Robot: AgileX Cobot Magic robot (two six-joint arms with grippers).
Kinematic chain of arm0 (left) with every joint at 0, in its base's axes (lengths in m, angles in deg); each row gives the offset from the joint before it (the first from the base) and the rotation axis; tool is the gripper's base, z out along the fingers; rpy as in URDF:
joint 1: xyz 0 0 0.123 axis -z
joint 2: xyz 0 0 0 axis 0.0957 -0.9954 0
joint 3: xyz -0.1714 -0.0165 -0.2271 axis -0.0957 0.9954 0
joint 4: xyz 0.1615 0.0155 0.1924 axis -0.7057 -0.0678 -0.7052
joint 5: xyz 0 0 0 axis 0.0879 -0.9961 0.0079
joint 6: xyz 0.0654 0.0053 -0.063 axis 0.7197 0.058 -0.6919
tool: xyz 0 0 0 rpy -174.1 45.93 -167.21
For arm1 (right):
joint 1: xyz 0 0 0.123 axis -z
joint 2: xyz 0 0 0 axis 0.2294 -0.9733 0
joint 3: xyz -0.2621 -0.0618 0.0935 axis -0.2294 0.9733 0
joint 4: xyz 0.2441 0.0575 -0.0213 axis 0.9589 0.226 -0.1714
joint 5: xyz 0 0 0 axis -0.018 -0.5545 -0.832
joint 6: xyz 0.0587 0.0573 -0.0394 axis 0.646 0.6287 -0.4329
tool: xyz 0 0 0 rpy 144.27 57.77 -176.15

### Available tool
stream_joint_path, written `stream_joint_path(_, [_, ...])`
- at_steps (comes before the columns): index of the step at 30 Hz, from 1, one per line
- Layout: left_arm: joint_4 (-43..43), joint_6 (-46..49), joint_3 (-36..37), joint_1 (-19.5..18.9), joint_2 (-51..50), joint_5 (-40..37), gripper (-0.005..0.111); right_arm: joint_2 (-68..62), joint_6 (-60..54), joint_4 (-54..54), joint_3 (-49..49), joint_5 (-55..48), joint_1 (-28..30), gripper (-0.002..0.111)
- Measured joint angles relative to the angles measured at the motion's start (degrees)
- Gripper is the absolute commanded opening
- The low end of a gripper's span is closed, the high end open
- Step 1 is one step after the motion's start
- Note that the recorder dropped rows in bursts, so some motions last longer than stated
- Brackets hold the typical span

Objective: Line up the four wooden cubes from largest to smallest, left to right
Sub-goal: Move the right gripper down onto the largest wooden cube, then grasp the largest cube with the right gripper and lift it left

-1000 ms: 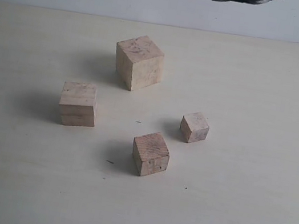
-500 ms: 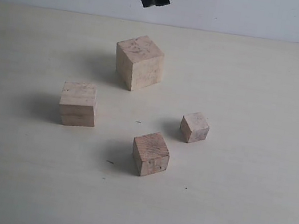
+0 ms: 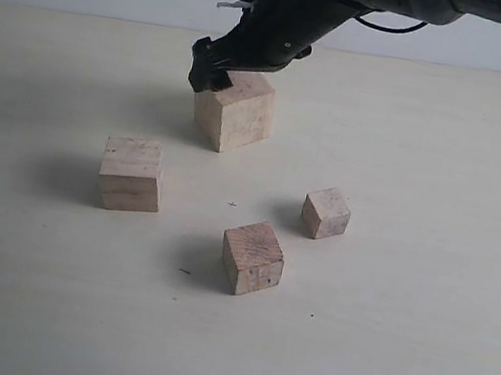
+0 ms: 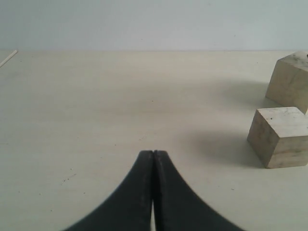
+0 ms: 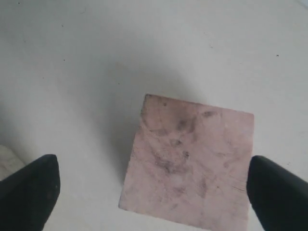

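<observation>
Nothing lined up yet: four wooden cubes (image 3: pixel 132 173) scattered around the middle of the surface (image 3: pixel 397 349), largest cube (image 3: pixel 236 112) nearest the far edge beneath the wide-open, empty right claw (image 3: pixel 210 74); left claw (image 4: pixel 153 159) pinched closed, holding nothing.

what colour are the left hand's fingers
Black fingers, shown best in the left wrist view.
</observation>
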Motion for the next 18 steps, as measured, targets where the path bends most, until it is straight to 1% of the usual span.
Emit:
stream_joint_path(10, [0.0,0.0,0.0,0.0,0.0,0.0,0.000,-2.0,-0.1,-1.7,0.0,5.1,-0.1,0.105])
stream_joint_path(18, [0.0,0.0,0.0,0.0,0.0,0.0,0.000,-4.9,1.3,-1.8,0.0,6.3,-0.1,0.105])
